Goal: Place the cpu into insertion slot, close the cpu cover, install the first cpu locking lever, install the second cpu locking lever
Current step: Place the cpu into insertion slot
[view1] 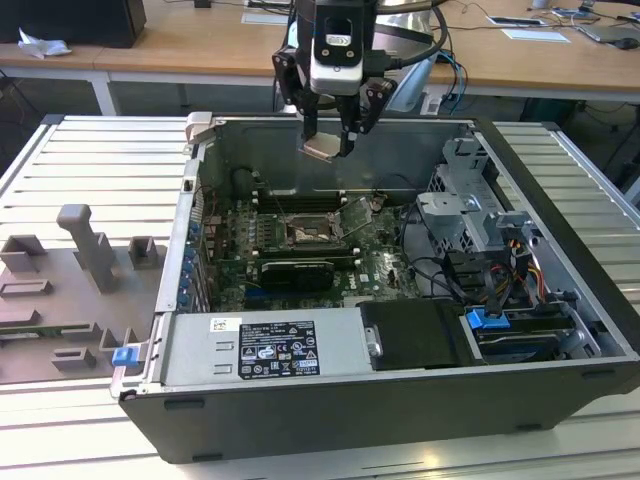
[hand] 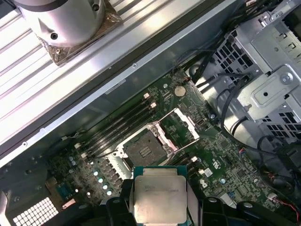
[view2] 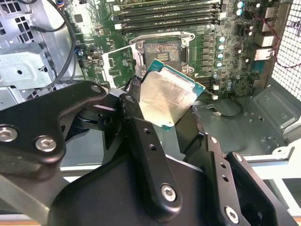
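Observation:
My gripper (view1: pixel 327 150) hangs above the open computer case, shut on the cpu (view1: pixel 321 149), a small square chip with a pale silver top. Both wrist views show the cpu (view2: pixel 168 98) (hand: pixel 159 195) pinched between the black fingers (view2: pixel 133 102). The insertion slot (view1: pixel 312 232) (view2: pixel 163 51) (hand: pixel 143 149) lies well below on the green motherboard, its dark centre bare. The cpu cover (view1: pixel 357 215) (view2: pixel 118 65) (hand: pixel 182 125), a thin silver frame, stands swung open beside the slot.
A long black graphics card (view1: pixel 297 272) sits in front of the slot. Memory slots (view2: pixel 167 13) run along its far side. A drive cage (view1: pixel 470 215) with cables fills the exterior view's right. A grey fixture (view1: pixel 85 250) stands on the table to the left.

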Controlling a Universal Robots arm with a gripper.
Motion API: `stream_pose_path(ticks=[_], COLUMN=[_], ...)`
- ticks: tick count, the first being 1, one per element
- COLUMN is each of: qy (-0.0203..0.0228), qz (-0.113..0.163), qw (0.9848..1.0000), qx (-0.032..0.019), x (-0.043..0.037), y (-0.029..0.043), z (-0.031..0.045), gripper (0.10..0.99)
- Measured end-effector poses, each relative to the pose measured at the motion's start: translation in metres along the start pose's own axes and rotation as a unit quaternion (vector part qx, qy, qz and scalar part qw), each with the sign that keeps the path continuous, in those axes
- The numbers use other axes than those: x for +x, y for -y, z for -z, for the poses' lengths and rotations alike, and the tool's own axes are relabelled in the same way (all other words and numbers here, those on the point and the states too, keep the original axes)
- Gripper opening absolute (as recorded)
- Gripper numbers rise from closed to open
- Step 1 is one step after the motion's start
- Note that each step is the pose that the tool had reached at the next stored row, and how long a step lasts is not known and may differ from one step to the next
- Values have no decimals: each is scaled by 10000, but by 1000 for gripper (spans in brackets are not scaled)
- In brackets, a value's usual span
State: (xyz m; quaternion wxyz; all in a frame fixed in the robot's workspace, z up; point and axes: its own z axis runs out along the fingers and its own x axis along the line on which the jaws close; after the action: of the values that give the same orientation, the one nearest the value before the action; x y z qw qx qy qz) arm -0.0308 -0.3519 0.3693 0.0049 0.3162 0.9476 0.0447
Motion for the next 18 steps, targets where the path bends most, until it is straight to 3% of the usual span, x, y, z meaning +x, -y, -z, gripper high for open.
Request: stream_pose_path(ticks=[6, 10, 18], qy=[21, 44, 97], qz=[-241, -502, -1105], qw=[9997, 9987, 9938], qx=[-5, -9, -21], x=[0, 0, 0], y=[0, 1, 1], z=[-4, -8, -23], gripper=[537, 537, 537])
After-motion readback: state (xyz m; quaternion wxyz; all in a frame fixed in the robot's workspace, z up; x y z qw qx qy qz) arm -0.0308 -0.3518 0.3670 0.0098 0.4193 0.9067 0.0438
